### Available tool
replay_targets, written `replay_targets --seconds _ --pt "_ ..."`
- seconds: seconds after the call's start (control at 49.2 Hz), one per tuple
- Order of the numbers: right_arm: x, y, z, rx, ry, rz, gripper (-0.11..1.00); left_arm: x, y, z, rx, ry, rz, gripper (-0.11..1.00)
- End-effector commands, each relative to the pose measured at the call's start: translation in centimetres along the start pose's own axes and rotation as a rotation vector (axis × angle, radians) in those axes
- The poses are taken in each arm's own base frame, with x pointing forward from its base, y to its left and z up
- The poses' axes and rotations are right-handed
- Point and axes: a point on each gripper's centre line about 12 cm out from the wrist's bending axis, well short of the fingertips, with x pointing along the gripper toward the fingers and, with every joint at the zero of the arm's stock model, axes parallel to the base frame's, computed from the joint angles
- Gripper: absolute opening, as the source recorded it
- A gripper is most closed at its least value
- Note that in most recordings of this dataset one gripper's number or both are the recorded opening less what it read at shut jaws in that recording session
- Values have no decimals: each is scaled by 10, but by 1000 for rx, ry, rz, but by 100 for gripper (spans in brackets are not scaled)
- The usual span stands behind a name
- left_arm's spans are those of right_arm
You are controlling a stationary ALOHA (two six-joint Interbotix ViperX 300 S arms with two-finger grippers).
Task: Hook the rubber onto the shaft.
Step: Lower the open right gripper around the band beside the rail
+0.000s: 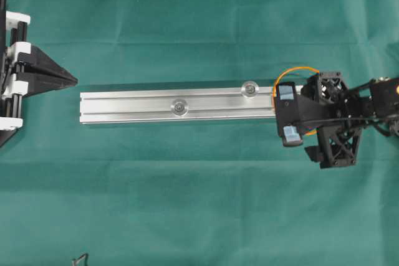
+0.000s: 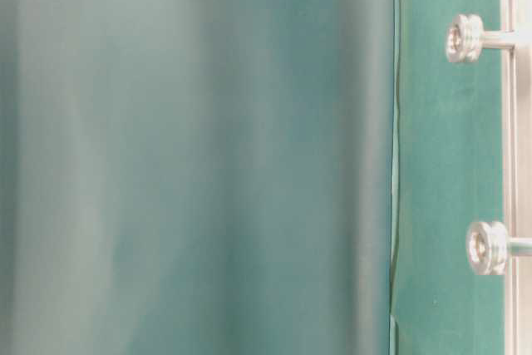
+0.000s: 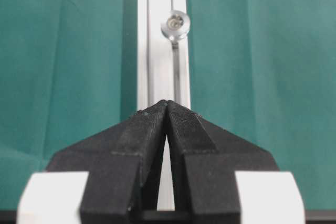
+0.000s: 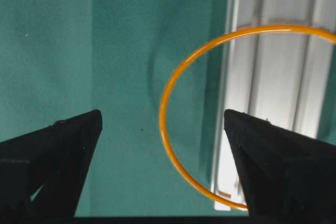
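The left gripper [image 1: 73, 80] sits off the rail's [image 1: 137, 99] left end, jaws together, holding nothing. Two shafts [image 1: 179, 107] stand along the rail. The rubber [image 4: 173, 85] lies flat across the rail's right end, partly on the cloth [image 1: 199, 204]. The right gripper [image 1: 288, 113], far nearer, hovers over it, jaws spread wide and empty, one on each side of the loop's near arc.

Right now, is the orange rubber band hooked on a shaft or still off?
Off. The rubber band lies loose across the rail's end, between the right gripper's open fingers, around neither shaft.
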Motion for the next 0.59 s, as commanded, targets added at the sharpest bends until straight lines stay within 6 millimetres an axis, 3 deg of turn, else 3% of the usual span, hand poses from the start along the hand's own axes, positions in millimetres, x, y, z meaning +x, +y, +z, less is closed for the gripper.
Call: replay_targets --seconds 0.0,0.57 --pt "0 4 3 1 -24 12 96 -4 1 11 1 -29 3 0" --pt "19 5 -13 42 -9 13 94 -4 1 11 3 -29 3 0"
